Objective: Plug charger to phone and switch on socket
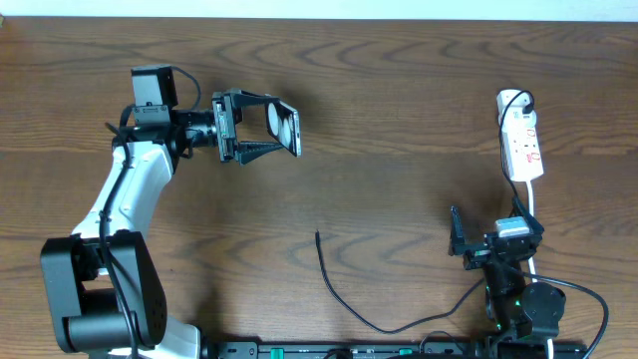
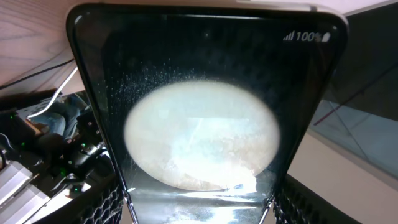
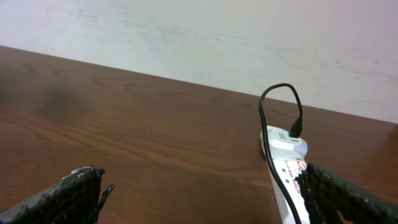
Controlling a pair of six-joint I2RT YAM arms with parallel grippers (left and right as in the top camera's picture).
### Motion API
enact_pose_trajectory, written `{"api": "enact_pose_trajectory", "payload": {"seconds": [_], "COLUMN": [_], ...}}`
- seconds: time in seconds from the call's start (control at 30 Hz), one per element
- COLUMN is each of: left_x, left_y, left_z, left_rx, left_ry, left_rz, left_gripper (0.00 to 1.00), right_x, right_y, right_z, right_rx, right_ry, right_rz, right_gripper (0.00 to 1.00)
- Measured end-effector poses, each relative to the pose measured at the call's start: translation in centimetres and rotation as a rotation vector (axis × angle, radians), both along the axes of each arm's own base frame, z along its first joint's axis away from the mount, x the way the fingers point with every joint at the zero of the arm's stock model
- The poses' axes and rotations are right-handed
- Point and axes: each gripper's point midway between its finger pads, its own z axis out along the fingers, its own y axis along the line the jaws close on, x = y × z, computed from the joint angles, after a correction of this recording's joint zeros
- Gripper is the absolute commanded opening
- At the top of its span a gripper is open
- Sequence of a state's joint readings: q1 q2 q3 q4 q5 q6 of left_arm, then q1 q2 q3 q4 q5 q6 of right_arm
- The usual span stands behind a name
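My left gripper (image 1: 271, 128) is shut on the phone (image 1: 289, 128) and holds it up off the table at the upper left. In the left wrist view the phone (image 2: 199, 93) fills the frame, its glossy face showing a large round white reflection, between my fingers (image 2: 199, 208). The charger (image 1: 342, 297), a thin black cable, lies on the table at centre bottom, its plug tip free near the middle. The socket (image 1: 520, 135) lies at the right, with a black cable plugged into its far end (image 3: 292, 130). My right gripper (image 1: 490, 234) is open and empty, just short of the socket (image 3: 283, 171).
The socket's thick white cord (image 1: 532, 204) runs down towards my right arm. The table's far edge meets a pale wall (image 3: 205, 37). Bare wood (image 1: 399, 150) lies between the two arms.
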State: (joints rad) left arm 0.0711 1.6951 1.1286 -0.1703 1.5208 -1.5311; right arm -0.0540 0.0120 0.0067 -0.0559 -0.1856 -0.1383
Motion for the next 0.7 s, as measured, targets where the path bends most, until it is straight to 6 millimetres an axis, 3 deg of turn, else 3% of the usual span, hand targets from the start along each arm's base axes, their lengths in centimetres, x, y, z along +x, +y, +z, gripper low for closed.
{"api": "enact_pose_trajectory", "payload": {"seconds": [0.7], "left_x": [0.02], "left_y": [0.00], "left_z": [0.02], "left_rx": [-0.001], "left_ry": [0.008], "left_rz": [0.001], "left_gripper": [0.07], "right_x": [0.00], "right_y": [0.00], "right_z": [0.00], "right_rx": [0.000], "right_ry": [0.000], "right_rz": [0.000], "right_gripper": [0.99]}}
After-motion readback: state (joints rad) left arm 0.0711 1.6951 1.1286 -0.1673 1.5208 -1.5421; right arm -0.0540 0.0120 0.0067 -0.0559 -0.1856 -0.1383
